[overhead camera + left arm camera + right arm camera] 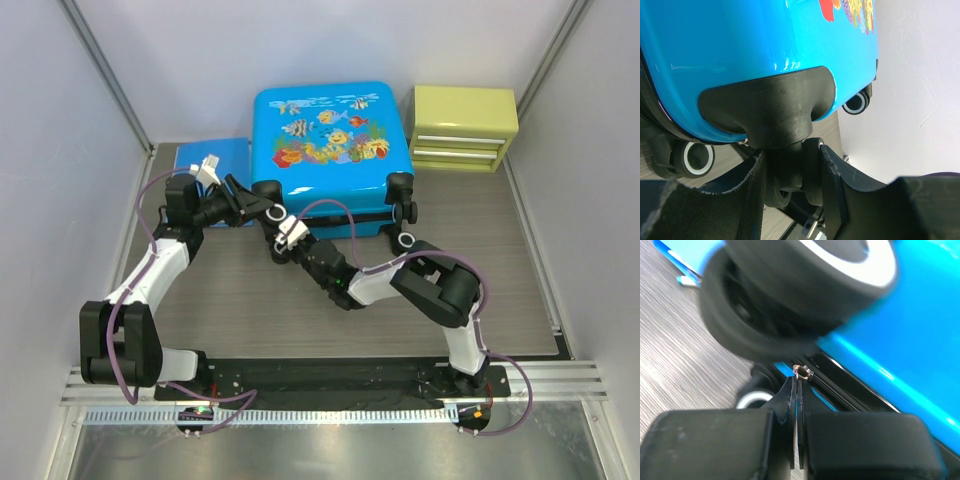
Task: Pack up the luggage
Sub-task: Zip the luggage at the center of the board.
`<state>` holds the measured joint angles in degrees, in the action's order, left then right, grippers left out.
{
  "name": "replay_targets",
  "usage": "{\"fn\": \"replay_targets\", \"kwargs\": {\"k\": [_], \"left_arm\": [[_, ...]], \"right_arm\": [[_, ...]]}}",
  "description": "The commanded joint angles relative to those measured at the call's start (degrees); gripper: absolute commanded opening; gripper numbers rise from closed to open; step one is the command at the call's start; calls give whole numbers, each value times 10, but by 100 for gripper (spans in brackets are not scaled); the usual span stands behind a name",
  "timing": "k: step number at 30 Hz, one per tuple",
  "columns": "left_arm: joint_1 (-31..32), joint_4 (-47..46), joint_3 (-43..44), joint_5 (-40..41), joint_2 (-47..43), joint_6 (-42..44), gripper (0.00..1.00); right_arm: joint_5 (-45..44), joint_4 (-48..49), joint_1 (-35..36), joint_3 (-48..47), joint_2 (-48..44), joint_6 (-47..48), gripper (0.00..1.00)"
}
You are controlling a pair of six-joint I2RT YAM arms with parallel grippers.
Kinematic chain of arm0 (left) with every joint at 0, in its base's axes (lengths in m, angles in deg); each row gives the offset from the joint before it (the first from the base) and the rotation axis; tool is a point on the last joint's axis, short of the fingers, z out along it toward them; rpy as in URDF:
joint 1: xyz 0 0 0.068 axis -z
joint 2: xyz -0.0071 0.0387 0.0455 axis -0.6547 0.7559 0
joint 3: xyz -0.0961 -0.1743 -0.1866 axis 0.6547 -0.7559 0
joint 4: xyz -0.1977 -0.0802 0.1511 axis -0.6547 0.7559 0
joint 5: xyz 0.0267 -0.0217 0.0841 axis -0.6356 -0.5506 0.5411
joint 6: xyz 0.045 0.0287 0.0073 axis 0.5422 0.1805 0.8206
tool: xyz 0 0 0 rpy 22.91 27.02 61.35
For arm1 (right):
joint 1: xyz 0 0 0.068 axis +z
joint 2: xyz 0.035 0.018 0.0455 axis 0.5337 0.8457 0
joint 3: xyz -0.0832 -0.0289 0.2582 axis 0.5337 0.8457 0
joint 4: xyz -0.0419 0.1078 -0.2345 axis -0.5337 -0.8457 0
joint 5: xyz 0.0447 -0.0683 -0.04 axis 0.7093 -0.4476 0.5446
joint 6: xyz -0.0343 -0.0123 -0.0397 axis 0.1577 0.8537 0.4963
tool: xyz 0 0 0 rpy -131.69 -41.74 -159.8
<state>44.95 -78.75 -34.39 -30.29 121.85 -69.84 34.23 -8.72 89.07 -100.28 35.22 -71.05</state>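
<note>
Two arms reach from the near edge of the desk (250, 300) to the near-left corner of the suitcase (330, 140). Nearer of the two, the right hand (284, 230) is pressed together, its fingertips (790, 390) pinching a small metal ring (803, 372) beside the dark zip line. Just beyond it the left hand (258, 196) straddles a black wheel (790, 182), its fingers (835, 185) clamped on it from both sides below the black corner mount. More wheels (699, 157) with white-ringed hubs show at the neighbouring corners. The suitcase lies flat at the far middle of the desk, printed side up and wheel end toward the arms. It is a glossy, bright-blue hard shell with rounded corners. Cartoon fish and coral in orange, yellow and red cover the top, and a dark seam runs along the near side. The desk is grey wood grain, with a black plate and a metal rail at its near edge. A flat blue folder (215, 158) lies just beside the suitcase on the left. A yellow-green drawer box (465, 125) with two drawers stands just beside its far-right corner. Plain white walls (200, 50) close in the left, far and right sides, with slanting metal posts (105, 75) at the far corners.
</note>
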Motion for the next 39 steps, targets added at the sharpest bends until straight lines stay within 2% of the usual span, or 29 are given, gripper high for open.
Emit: {"fn": "replay_targets", "kwargs": {"k": [1, 9, 19, 24, 32, 39], "left_arm": [[3, -129, 18, -57, -16, -14, 0], [3, -145, 10, -55, -17, -30, 0], [11, -157, 1, -47, -22, -40, 0], [13, -162, -1, -46, -23, -44, 0], [13, -171, -4, -45, -24, -54, 0], [13, -173, -2, -51, -28, -60, 0]], "right_arm": [[39, 84, 31, -62, 20, -2, 1], [19, 123, 50, -127, 86, 23, 1], [-54, 209, 80, -201, 170, 86, 1], [-99, 270, 102, -245, 217, 163, 1], [-105, 283, 106, -317, 264, 179, 1], [-82, 283, 100, -336, 279, 176, 1]]}}
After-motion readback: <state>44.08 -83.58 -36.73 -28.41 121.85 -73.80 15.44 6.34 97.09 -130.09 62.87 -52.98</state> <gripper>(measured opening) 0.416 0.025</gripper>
